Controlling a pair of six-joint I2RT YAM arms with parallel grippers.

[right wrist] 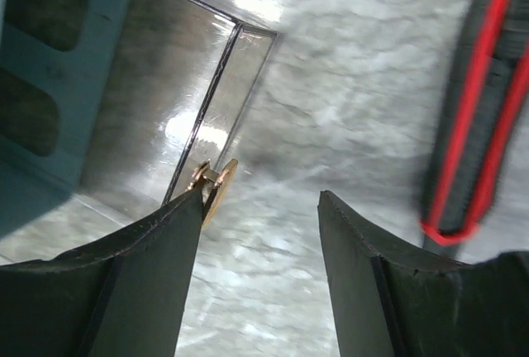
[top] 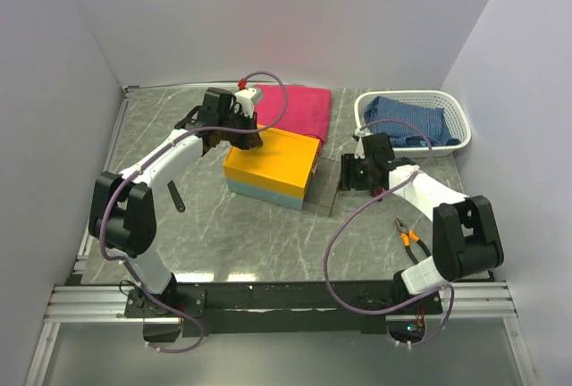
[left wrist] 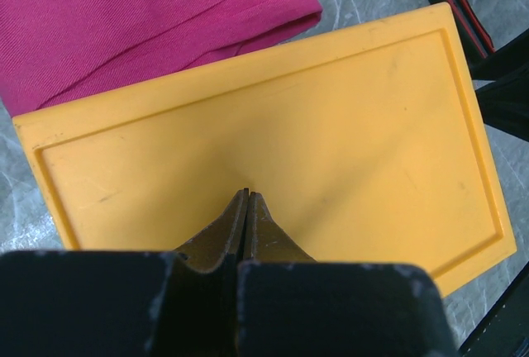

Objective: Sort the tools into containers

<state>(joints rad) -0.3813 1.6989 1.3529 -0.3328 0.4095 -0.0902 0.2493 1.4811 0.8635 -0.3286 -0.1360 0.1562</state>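
Left pincer (left wrist: 246, 196): shut tight, fingertips pressed together, nothing held, poised over the orange-yellow lid of the rectangular box (left wrist: 314, 117). Right pincer (right wrist: 260, 200): jaws well apart, nothing between them, low over the grey marbled surface (top: 241, 234) at the right side of the box, its left finger (right wrist: 140, 274) just beside the knob of the box's pulled-out clear drawer. Red-and-black tool handle (right wrist: 471, 117): lying on the surface right of the box, just beyond the right pincer. Small orange-handled pliers (top: 409, 236): on the surface, right of the box and nearer the arm bases, well apart from it. Dark slim tool (top: 177, 198): on the surface left of the box. Pink folded cloth (top: 295, 107): directly behind the box. White slotted basket (top: 459, 121): behind and right of the box, holding a blue cloth (top: 407, 122).
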